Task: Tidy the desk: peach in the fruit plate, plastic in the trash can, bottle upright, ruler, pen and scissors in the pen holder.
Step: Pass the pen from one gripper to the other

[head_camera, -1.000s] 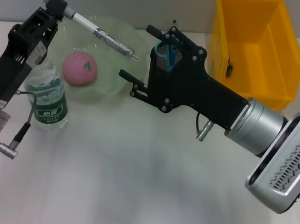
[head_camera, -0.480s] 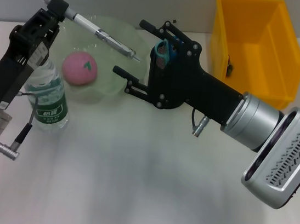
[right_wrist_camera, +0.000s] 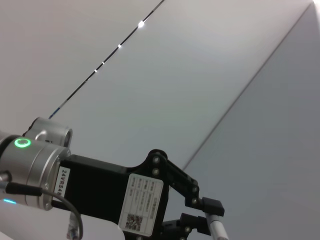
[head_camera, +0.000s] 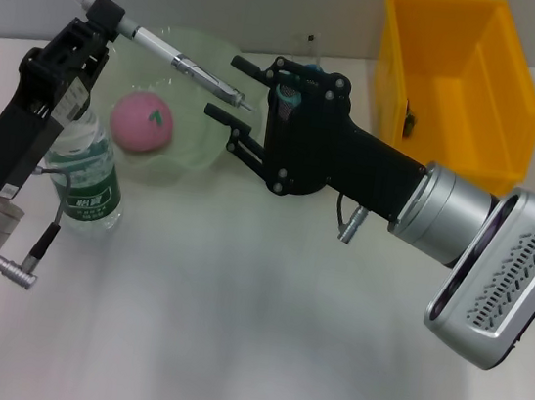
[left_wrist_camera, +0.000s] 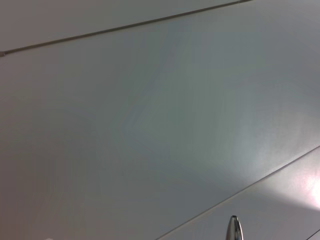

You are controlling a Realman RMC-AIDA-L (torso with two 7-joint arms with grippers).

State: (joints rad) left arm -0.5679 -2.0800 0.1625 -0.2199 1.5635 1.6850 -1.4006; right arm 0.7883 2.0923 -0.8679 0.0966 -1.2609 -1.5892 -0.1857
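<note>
My left gripper (head_camera: pixel 102 17) is raised over the far left and shut on a silver-and-white pen (head_camera: pixel 182 61) that slants toward the middle. The pen's end (left_wrist_camera: pixel 233 231) shows in the left wrist view. My right gripper (head_camera: pixel 235 89) stands open beside the pen's tip, one finger on each side. The right wrist view shows the left gripper (right_wrist_camera: pixel 206 216) holding the pen (right_wrist_camera: pixel 216 229). A pink peach (head_camera: pixel 143 121) lies in the green fruit plate (head_camera: pixel 191 146). The bottle (head_camera: pixel 84 174) stands upright. A teal scissors handle (head_camera: pixel 285 92) peeks out behind the right gripper, which hides the pen holder. The plastic is out of view.
A yellow bin (head_camera: pixel 517 105) stands at the back right with a small dark item (head_camera: pixel 411 123) inside. The right arm stretches across the middle of the white table (head_camera: pixel 230 333). The bottle stands just under the left arm.
The right gripper has moved left and back, its open fingers now bracketing the pen's tip. The left gripper with the pen has barely shifted.
</note>
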